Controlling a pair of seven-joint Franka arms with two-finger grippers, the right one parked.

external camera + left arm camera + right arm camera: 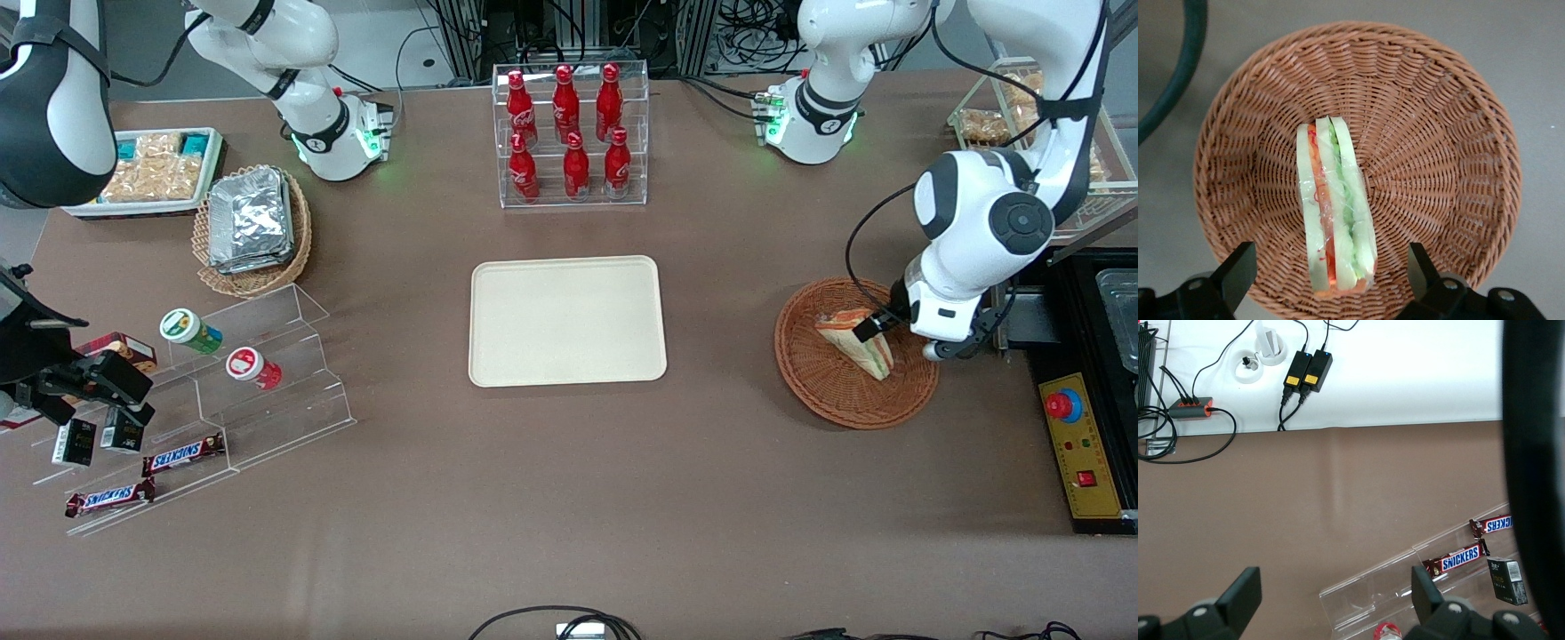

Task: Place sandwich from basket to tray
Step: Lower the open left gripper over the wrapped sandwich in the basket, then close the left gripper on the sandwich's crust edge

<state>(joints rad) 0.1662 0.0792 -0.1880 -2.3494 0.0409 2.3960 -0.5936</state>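
The sandwich [1335, 210] lies in the reddish wicker basket [822, 391] at the right of the front frame; the tool [1331, 277] hovers just above it, fingers [1238, 267] spread wide, gripping nothing; bare tabletop [720, 302] separates basket from cream tray [567, 321]; the arm hides part of the basket's rim.

A mock snack shop in a lab: cola bottles [569, 133] racked, Snickers bars [182, 455] (acrylic steps), cables

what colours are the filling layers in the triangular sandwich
Red, orange and green between pale bread on the triangular sandwich, clearest in the left wrist view.
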